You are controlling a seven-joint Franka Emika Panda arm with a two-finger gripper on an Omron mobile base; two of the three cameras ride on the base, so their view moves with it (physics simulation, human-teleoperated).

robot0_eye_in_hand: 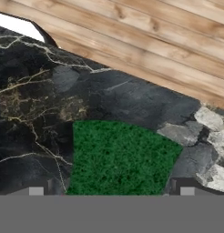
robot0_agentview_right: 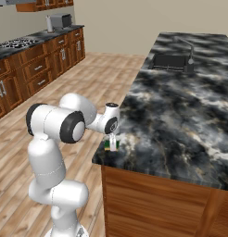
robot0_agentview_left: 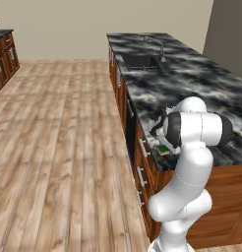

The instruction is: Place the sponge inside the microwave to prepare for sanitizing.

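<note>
The sponge (robot0_eye_in_hand: 120, 157) lies green scrub side up at the corner of the dark marble island counter (robot0_agentview_left: 192, 93), close to its edge; its yellow body (robot0_agentview_left: 164, 149) shows from the left base view. My gripper (robot0_eye_in_hand: 111, 192) hangs open right above it, one fingertip (robot0_eye_in_hand: 36, 191) on each side, nothing held. From the right base view the gripper (robot0_agentview_right: 112, 141) points down at the sponge (robot0_agentview_right: 108, 146). The microwave (robot0_agentview_right: 59, 21), a silver-grey box, stands far off on the back wall counter; how its door stands I cannot tell.
A sink (robot0_agentview_left: 140, 60) with a faucet (robot0_agentview_right: 190, 50) is set in the island's far end. Wooden cabinets with drawers (robot0_agentview_left: 142, 170) run below the counter. A stove (robot0_agentview_right: 14, 43) sits on the wall counter. Open wood floor (robot0_agentview_left: 59, 138) lies between island and wall.
</note>
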